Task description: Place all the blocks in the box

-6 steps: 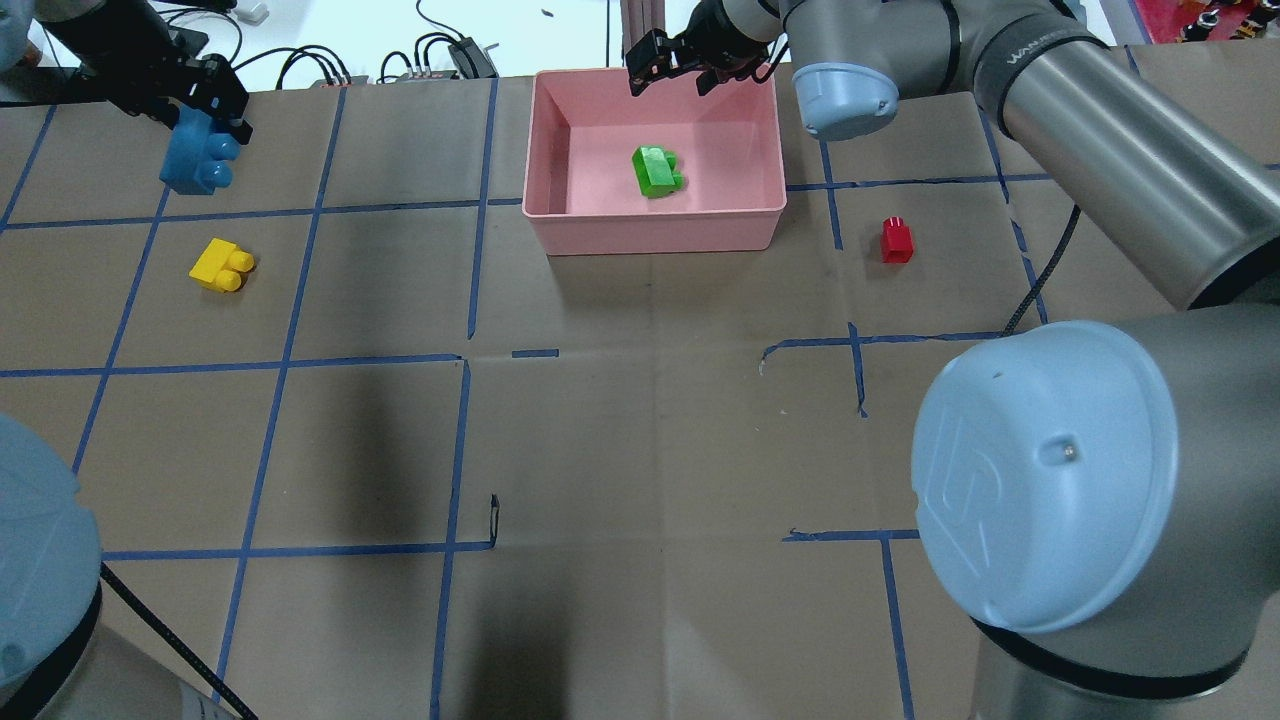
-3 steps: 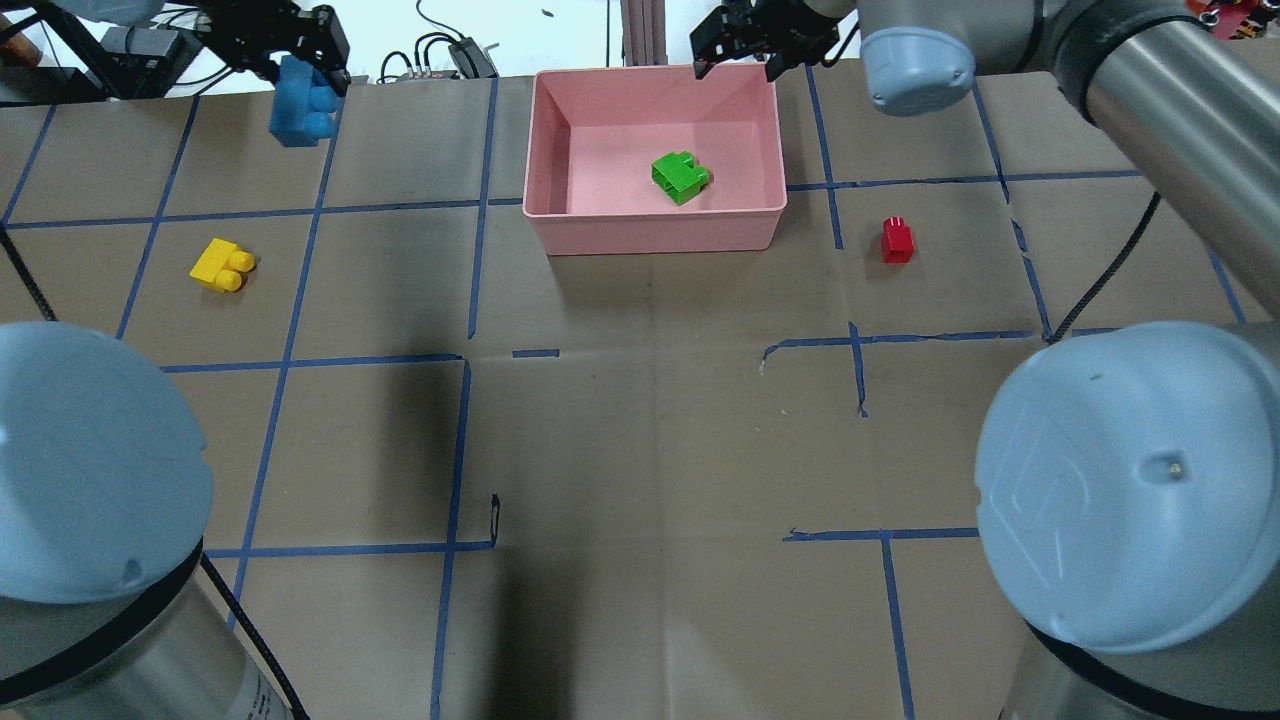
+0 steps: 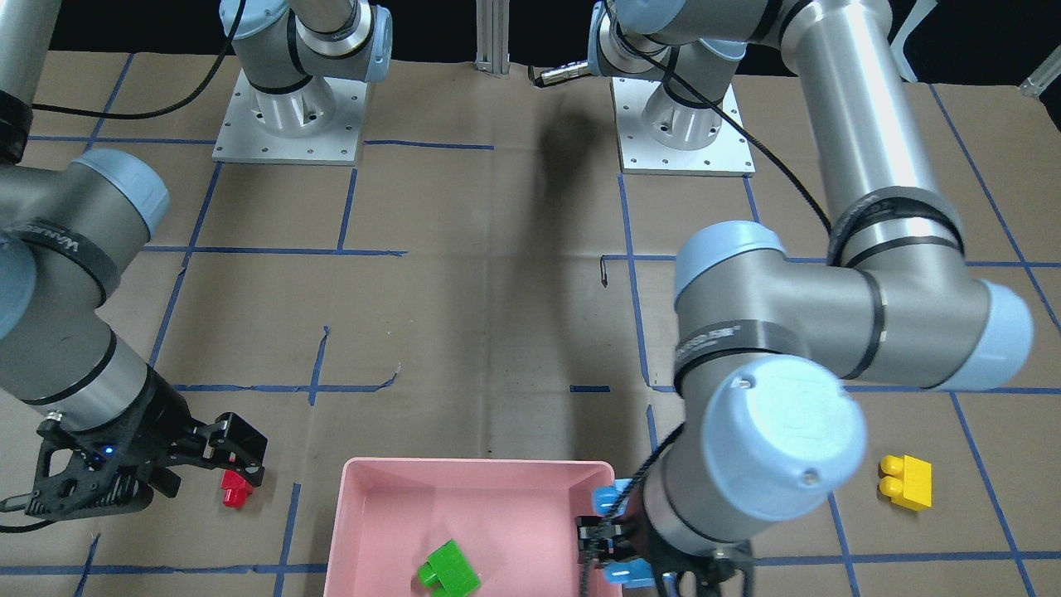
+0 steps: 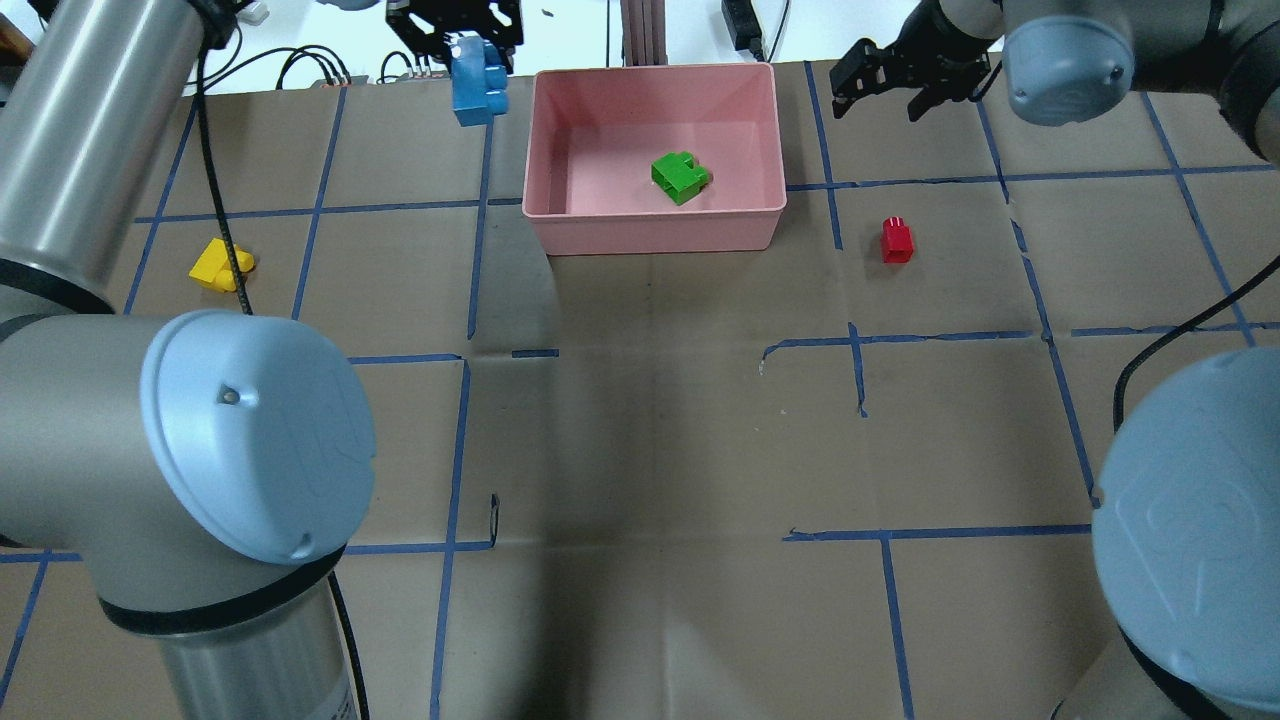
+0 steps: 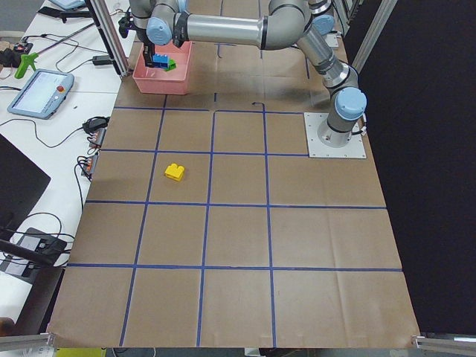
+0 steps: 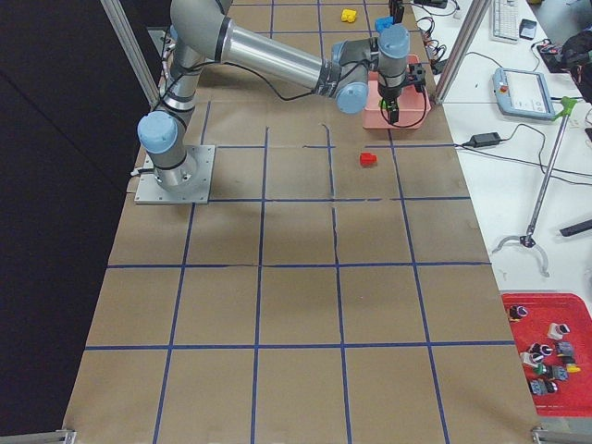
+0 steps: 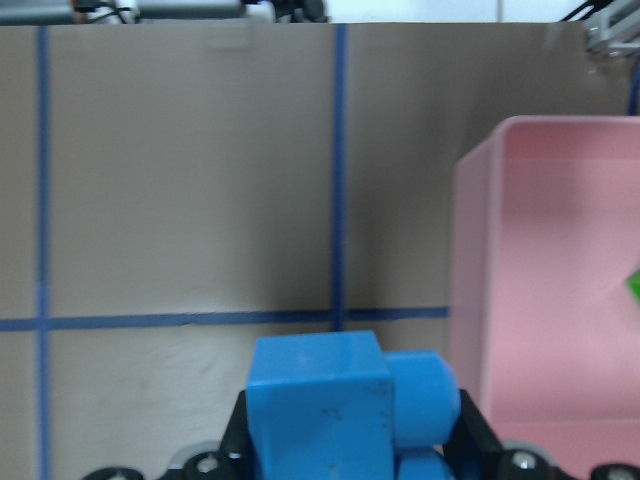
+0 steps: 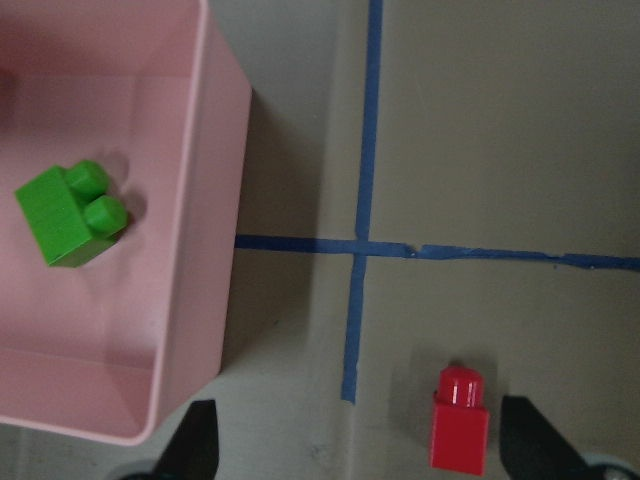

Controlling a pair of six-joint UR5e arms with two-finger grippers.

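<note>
Tape lines (image 4: 470, 270) in blue cut the brown paper on the table (image 4: 640, 450) into squares. The box (image 4: 660, 232) sits at the far middle of the table, with a metal post (image 4: 637, 30) behind it and cables (image 4: 320, 60) beyond the table's far edge. The green block (image 4: 680, 177) lies on the box floor.

The left gripper (image 4: 476, 52) is clenched on the light-blue block (image 4: 477, 82) and holds it raised just beside the box's left wall, near the far corner. Whether the block overhangs the rim cannot be told. In the front-facing view the left arm's wrist hides most of this block and that corner of the box.

The right gripper (image 4: 878, 105) hangs released and empty to the right of the box. The red block (image 4: 896, 240) stands on the table, nearer the robot than this gripper and apart from the box.

The yellow block (image 4: 212, 268) lies well to the left of the box. In the overhead view the left arm's black cable (image 4: 215, 190) crosses in front of it.
</note>
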